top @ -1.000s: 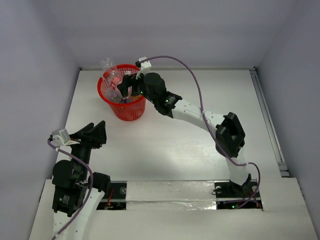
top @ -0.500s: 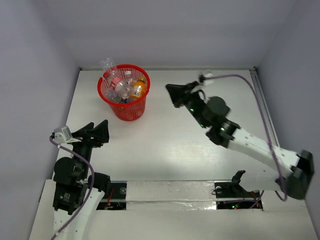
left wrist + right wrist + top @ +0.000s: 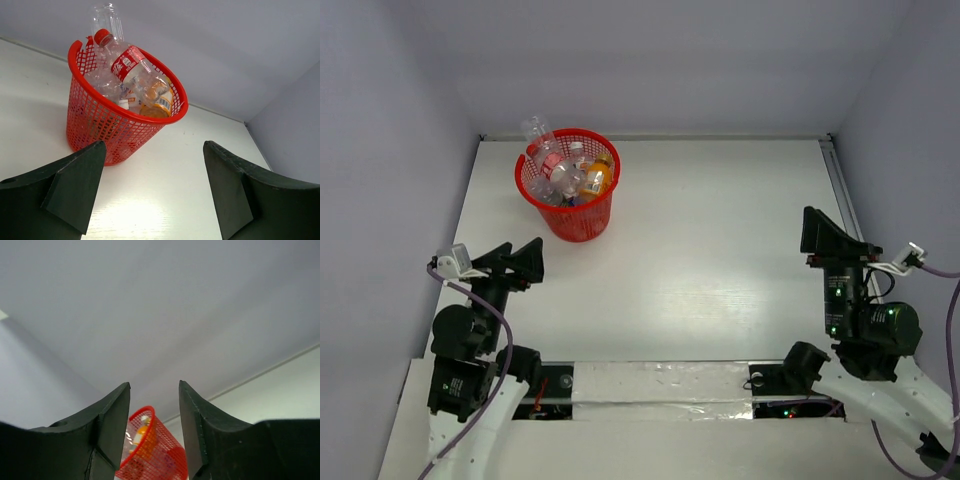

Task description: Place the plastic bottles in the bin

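Bottles (image 3: pixel 150 92) are sitting piled in the bin (image 3: pixel 100 125), just ahead of the left gripper (image 3: pixel 152 170), which is gaping wide, gripping nothing. Right gripper (image 3: pixel 153 400) is hanging partly open, empty, bin far ahead. Red label (image 3: pixel 129 61) is showing white writing, unreadable.

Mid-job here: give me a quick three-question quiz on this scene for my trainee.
1. True or false: a plastic bottle lies on the table outside the bin.
2. The left claw is: A) open and empty, B) shut on a bottle, C) out of view.
3. What colour is the bottle by the bin's right rim in the top view?
Key: 1 false; 2 A; 3 orange.
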You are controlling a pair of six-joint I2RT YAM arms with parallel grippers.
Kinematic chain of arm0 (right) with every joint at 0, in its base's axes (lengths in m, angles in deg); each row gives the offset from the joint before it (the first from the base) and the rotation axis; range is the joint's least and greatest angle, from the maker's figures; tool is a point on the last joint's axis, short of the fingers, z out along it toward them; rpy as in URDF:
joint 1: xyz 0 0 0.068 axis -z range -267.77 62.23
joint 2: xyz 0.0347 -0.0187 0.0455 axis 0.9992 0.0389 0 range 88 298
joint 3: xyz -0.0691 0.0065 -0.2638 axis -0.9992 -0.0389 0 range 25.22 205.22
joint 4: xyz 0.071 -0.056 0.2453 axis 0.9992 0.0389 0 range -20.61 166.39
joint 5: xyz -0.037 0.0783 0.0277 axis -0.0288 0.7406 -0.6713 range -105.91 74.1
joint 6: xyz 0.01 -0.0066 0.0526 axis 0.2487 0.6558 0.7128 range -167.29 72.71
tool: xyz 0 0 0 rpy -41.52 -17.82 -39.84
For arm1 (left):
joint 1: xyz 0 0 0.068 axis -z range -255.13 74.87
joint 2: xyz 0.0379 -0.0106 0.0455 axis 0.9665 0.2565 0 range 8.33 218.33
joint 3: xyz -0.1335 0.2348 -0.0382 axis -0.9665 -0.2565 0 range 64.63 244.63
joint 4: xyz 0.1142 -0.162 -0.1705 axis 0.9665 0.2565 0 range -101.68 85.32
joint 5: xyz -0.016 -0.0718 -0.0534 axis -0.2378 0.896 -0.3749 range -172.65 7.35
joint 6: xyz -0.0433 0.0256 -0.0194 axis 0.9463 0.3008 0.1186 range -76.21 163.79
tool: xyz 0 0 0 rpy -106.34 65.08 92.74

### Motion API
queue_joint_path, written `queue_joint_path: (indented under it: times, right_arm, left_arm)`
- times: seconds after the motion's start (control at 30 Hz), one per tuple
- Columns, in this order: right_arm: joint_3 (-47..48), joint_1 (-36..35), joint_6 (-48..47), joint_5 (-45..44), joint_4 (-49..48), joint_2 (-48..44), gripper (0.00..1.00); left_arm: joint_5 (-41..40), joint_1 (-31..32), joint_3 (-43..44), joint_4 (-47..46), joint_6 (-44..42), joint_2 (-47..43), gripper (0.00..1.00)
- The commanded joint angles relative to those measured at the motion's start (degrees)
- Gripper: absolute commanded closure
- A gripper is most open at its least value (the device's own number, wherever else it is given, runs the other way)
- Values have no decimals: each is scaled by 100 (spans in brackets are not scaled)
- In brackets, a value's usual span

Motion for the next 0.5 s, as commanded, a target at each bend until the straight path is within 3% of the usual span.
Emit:
queue_joint_path:
  times: [0.0,0.47]
  right_arm:
    - [-54,7,79,-408,663,49,50]
    - [219,7,9,181,559,858,51]
  left_arm:
    - [139,-22,-32,-378,-96,137,24]
    - [121,-22,-6,-343,-104,207,26]
